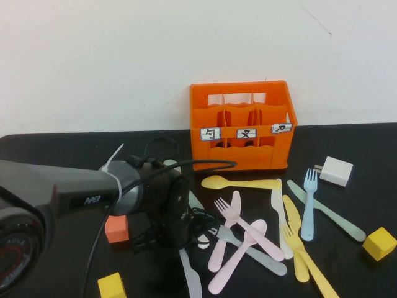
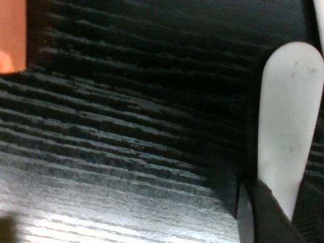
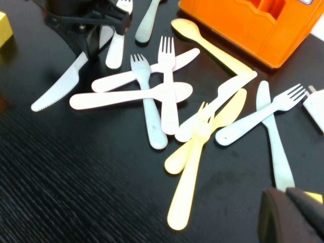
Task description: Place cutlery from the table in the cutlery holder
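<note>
High view: the left gripper (image 1: 177, 226) is lowered onto the table (image 1: 56, 161) at the left edge of the cutlery pile, beside an orange cube (image 1: 116, 229); its jaw state cannot be told, as the wrist housing hides the fingertips. A whitish knife (image 1: 191, 274) extends from under it toward the near edge, and the left wrist view shows a whitish rounded handle (image 2: 291, 126) close to the table surface. The right gripper is outside the high view; only a dark finger part (image 3: 291, 215) appears in the right wrist view, above the table near the yellow fork (image 3: 190, 172), and the gripper is closed and empty. The cutlery holder (image 1: 242, 127) stands at the back centre. Pink, yellow, blue and pale green pieces lie scattered in front of it, including a yellow spoon (image 1: 239, 182) and a blue fork (image 1: 309, 202).
</note>
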Robot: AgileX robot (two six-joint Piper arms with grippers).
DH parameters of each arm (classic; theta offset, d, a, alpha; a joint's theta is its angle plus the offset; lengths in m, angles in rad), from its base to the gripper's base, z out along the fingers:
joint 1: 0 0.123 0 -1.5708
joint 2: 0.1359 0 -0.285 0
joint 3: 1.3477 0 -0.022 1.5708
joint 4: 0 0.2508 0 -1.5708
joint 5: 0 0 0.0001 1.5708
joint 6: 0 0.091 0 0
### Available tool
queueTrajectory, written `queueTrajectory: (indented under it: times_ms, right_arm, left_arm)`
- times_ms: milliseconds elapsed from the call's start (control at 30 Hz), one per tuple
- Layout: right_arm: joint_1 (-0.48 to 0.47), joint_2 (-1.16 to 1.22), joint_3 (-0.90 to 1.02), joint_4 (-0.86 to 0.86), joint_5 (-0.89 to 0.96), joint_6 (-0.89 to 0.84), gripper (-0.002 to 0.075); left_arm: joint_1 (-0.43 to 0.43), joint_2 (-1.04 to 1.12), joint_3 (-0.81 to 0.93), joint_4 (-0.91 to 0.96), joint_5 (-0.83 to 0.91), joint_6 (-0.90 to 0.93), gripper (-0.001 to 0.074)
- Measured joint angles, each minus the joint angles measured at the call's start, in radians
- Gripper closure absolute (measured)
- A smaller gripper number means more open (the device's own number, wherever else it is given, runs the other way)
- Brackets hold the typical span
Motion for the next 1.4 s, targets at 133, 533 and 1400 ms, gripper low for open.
queueTrajectory:
  times_ms: [133,533,1400]
  right_arm:
    - [0.0,0.0,0.0,0.001,0.0,0.0,0.0728]
    - [0.0,0.0,0.0,0.002,0.002,0.0,0.0728]
    - [0.0,0.0,0.0,0.006,0.004,0.0,0.0728]
  left_arm:
    - [0.0,0.0,0.0,0.005,-0.004,0.004,0.0627]
    - [0.0,-0.138,-0.009,0.147,0.139,0.031,0.0732]
    - [0.0,-0.092,-0.009,0.089,0.005,0.06,0.0454]
